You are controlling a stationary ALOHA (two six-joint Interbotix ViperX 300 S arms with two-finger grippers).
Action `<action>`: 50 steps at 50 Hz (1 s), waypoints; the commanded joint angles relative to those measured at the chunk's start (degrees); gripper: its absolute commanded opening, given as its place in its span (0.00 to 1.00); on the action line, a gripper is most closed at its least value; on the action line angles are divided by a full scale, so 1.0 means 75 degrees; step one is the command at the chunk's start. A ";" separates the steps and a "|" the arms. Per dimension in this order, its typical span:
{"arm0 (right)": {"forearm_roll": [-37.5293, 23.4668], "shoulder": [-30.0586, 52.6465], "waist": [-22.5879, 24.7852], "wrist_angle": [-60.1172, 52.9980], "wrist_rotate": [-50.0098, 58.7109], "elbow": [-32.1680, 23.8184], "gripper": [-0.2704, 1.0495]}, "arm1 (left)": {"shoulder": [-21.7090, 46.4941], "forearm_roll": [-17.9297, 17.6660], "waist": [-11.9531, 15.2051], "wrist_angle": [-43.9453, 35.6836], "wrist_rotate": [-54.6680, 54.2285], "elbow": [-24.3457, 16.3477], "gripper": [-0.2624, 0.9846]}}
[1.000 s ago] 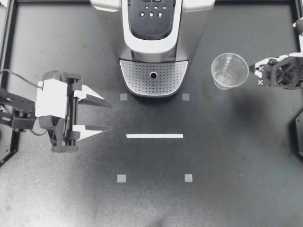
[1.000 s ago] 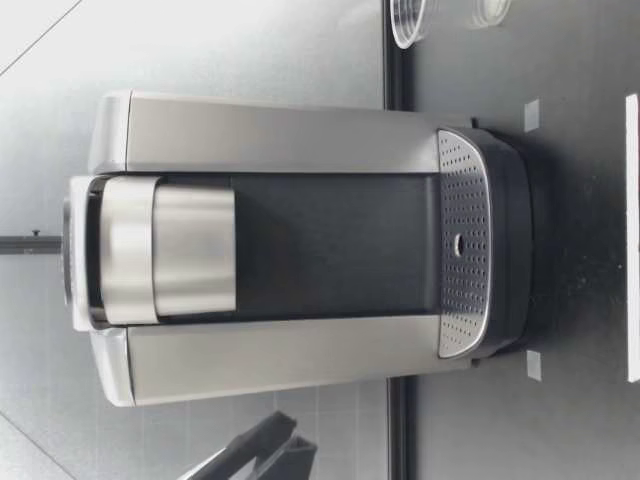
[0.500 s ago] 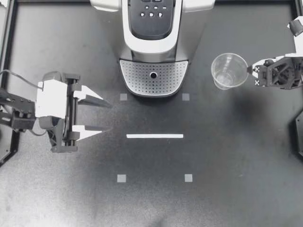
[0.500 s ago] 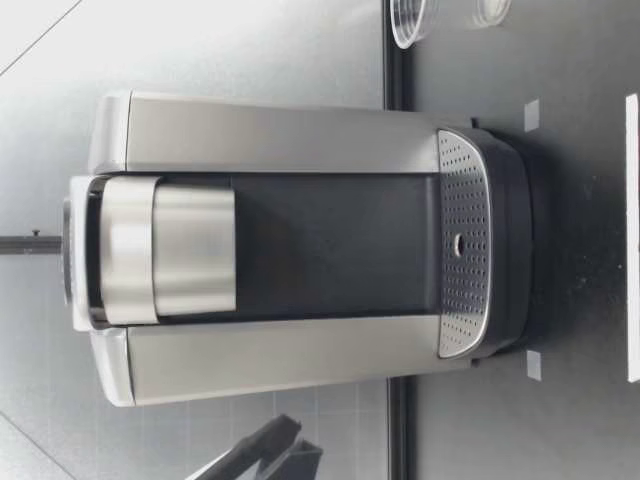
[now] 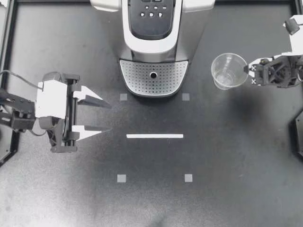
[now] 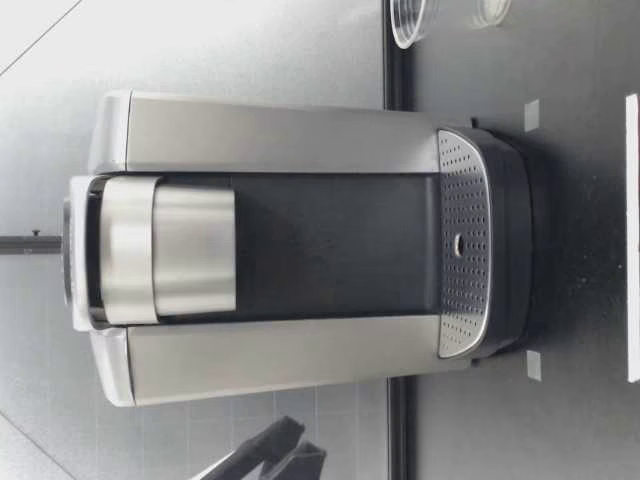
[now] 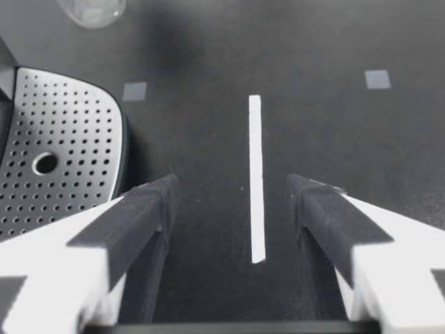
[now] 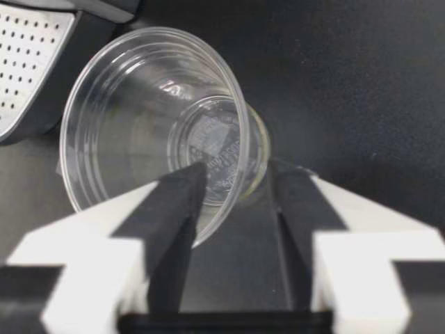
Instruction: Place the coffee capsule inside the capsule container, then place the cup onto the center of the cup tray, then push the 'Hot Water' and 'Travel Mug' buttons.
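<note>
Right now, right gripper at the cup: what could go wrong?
1. My right gripper has open fingers astride the cup wall; thin clear plastic may buckle or slip.
2. A skewed contact could tip it toward the coffee machine.
3. The cup tray sits under the machine's head; a high carry could clip it.

Looks like a robotics lab bench: matte black counter (image 5: 236,156) framed by black rails (image 5: 10,42), marked with a white tape strip (image 5: 155,136) and small squares (image 5: 121,178), pale wall panels (image 6: 220,50) behind.
</note>
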 commanded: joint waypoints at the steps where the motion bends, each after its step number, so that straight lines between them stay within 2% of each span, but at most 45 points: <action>1: -0.0012 0.0094 -0.0047 -0.0070 -0.0012 -0.0199 0.59 | -0.0105 -0.0012 0.0012 -0.0035 0.0012 -0.0082 0.63; 30: -0.0012 0.0234 -0.0047 -0.0059 -0.0012 -0.0258 0.57 | -0.0105 -0.0012 0.0012 0.0000 0.0012 -0.0059 0.63; 43: -0.0012 0.0164 -0.0047 0.0059 -0.0012 -0.0293 0.35 | -0.0105 -0.0012 0.0012 0.0000 0.0012 -0.0047 0.63; 50: -0.0012 0.0094 0.0047 0.0141 0.0000 -0.0328 0.28 | -0.0105 -0.0012 0.0012 0.0012 0.0012 -0.0012 0.63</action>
